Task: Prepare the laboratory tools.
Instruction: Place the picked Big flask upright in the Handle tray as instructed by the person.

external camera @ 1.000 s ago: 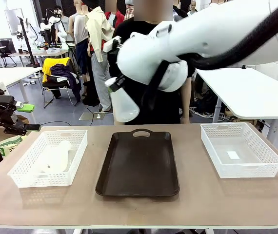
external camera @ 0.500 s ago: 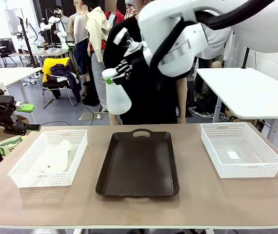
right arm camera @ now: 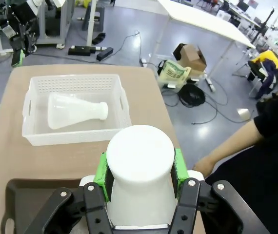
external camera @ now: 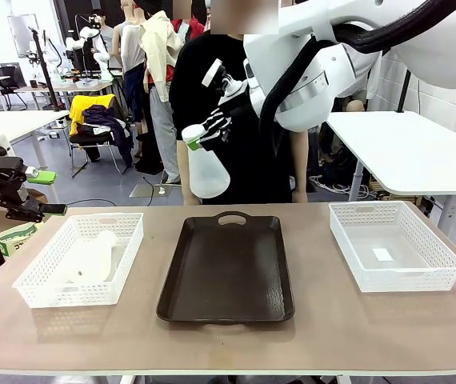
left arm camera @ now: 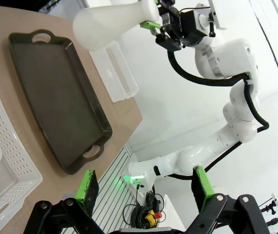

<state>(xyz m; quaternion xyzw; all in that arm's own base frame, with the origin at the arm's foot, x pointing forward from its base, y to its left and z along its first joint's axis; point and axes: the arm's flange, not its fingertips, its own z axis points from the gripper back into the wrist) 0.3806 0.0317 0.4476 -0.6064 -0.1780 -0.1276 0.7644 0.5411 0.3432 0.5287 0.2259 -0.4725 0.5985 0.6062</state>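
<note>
Step in hand: transport of the first flask. My right hand (external camera: 199, 138) is clamped on the narrow neck of the held flask (external camera: 207, 173). The flask hangs base down and slightly tilted in the upper centre of the front view, above the far end of the dark tray (external camera: 228, 276) and clear of the counter (external camera: 340, 336). My left hand (external camera: 46, 194) waits at the left edge of the front view with its jaws wide and nothing between them, beside the left basket (external camera: 26, 282). The second flask (external camera: 90, 258) lies on its side inside that basket.

Next move, as I judge it: lower the held flask onto the tray, base flat, and release only once it stands. The grip is high on the neck, so I expect the wide base to swing; descend slowly.

Limits of view:
- In the right wrist view the neck hides the flask's own base, and the tray is cut off at the lower left.
- The front view does not tell me how far the flask stands from the person behind it.
- A pale patch in the right basket (external camera: 454, 270) is too small to identify.
</note>
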